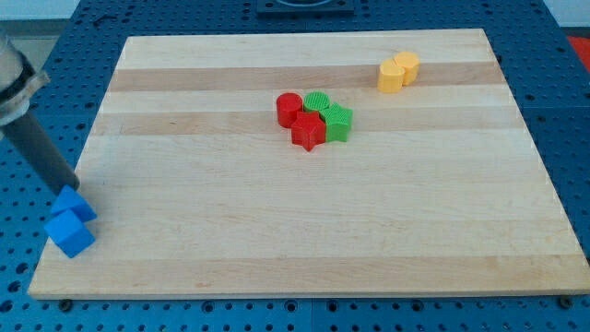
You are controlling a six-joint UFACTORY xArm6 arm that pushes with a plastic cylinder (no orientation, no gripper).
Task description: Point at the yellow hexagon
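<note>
The wooden counter (pixel 304 231) fills most of the view, its pale planks running left to right over a blue perforated base (pixel 572 111). My tip (pixel 74 188) sits at the near left edge of the counter, the dark rod slanting up and away to the far left corner of the view. The tip is touching, or just about touching, the top of two blue blocks: a blue triangular block right at the tip and a blue cube (pixel 69 233) just nearer, pressed against the first and hanging partly off the counter's left edge. There is no claw on this arm, only the rod, so nothing spreads or pinches. The yellow hexagon (pixel 391 77) lies well apart from the tip, toward the far right of the counter, touching a second yellow block (pixel 407 65) just behind it on its right (its shape is hard to make out). Around the middle, a little to the far side, four blocks huddle together: a red cylinder (pixel 289 109) on the left, a green block (pixel 318 102) with a ribbed top behind, a red star (pixel 309 131) nearest, and a green star (pixel 338 121) on the right.
</note>
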